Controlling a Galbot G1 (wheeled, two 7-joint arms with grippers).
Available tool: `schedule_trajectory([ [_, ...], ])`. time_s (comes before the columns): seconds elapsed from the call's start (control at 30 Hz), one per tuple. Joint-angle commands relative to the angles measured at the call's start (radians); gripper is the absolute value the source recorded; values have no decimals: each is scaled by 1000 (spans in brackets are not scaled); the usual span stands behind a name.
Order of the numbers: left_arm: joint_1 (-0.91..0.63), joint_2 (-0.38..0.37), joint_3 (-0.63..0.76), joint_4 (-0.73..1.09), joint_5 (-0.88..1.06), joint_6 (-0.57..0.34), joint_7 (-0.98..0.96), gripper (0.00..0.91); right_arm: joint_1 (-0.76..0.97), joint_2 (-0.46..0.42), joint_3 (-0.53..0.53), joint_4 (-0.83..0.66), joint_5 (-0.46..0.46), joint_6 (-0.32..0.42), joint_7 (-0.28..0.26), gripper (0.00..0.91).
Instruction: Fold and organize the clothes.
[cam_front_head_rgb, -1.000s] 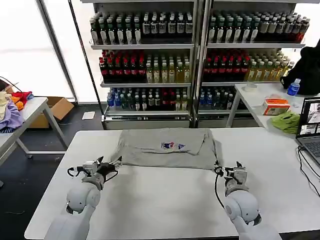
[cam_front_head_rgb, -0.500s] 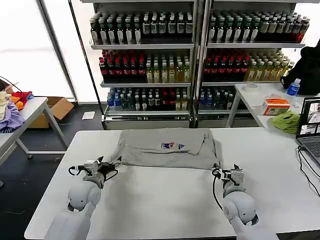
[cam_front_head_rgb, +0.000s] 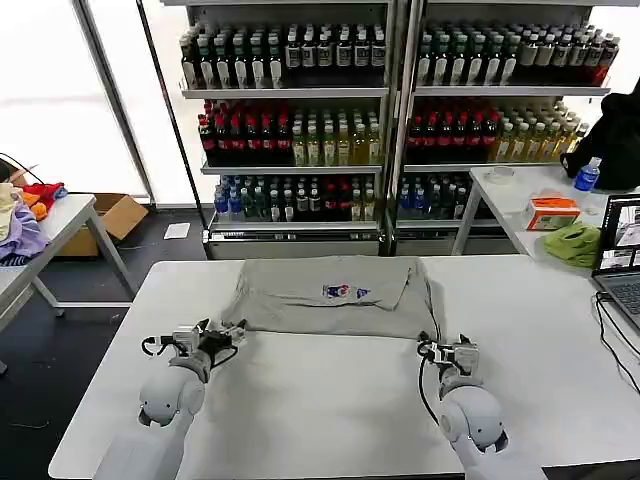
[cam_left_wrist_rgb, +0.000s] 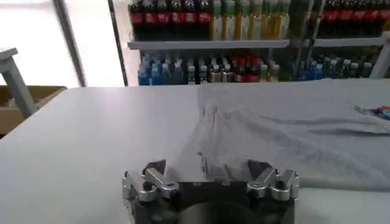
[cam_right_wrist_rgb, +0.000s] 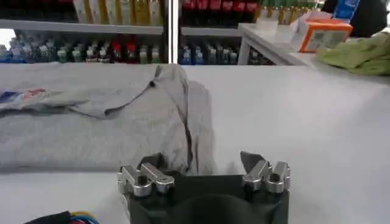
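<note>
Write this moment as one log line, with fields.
item: grey cotton T-shirt half-folded on white table | left gripper: open, near hem | right gripper: open, near hem

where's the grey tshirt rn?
In the head view the grey T-shirt lies partly folded on the white table, at its far middle, just beyond the open left gripper and right gripper.

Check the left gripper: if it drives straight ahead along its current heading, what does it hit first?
Likely the near left edge of the grey T-shirt, lying on the white table directly ahead of the open left gripper. Nothing else sits between them, though the gap's depth is hard to judge.
</note>
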Motion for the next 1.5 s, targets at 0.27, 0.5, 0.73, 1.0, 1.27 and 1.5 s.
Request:
schedule_trajectory([
  [0.27, 7, -8, 9, 16, 37, -9, 20, 10, -22, 10, -13, -10, -23, -3, -8, 0],
  [0.5, 13, -5, 6, 23, 45, -25, 23, 10, -33, 11, -5, -13, -25, -3, -11, 0],
  [0.73, 46, 6, 4, -39, 57, -45, 23, 10, -51, 0, 22, 33, -15, -3, -8, 0],
  [1.0, 103, 9, -5, -167, 57, -48, 20, 10, -94, -12, 54, 186, -18, -3, -5, 0],
  [1.27, 239, 13, -38, -377, 55, -47, 6, 10, -205, -11, 104, 370, -13, -3, 2, 0],
  [1.5, 437, 33, -88, -576, 55, -47, -4, 10, -360, -17, 140, 487, -22, -2, 13, 0],
])
